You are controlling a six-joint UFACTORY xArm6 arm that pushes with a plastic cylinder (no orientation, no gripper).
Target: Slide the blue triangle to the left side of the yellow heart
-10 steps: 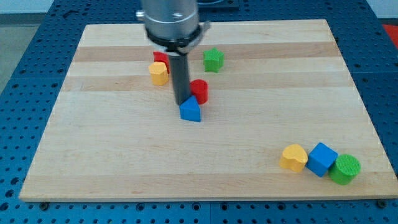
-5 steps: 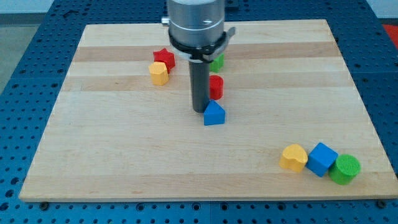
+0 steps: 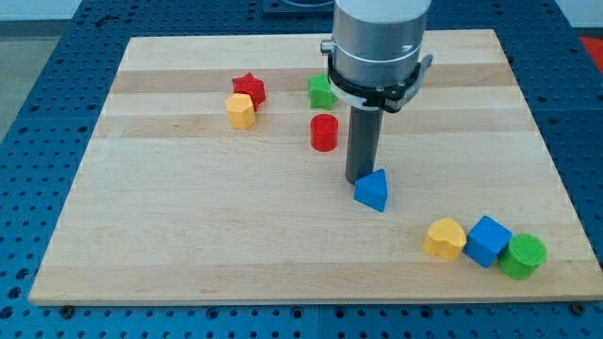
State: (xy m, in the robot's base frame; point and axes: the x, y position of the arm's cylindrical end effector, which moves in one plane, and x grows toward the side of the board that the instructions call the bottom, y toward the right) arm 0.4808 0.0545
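The blue triangle [image 3: 372,189] lies on the wooden board, right of its middle. My tip [image 3: 359,180] stands against the triangle's upper left side, touching it. The yellow heart [image 3: 445,238] lies near the view's bottom right, down and to the right of the triangle, with a gap between them. The heart touches a blue cube [image 3: 488,240] on its right.
A green cylinder [image 3: 522,256] sits right of the blue cube. A red cylinder [image 3: 324,133] stands left of the rod. A green block [image 3: 322,90], a red star [image 3: 249,88] and a yellow block [image 3: 240,111] lie toward the view's top.
My tip has moved right and down, pushing the blue triangle toward the yellow heart. The red cylinder is left behind, apart from the rod. Other blocks have not moved.
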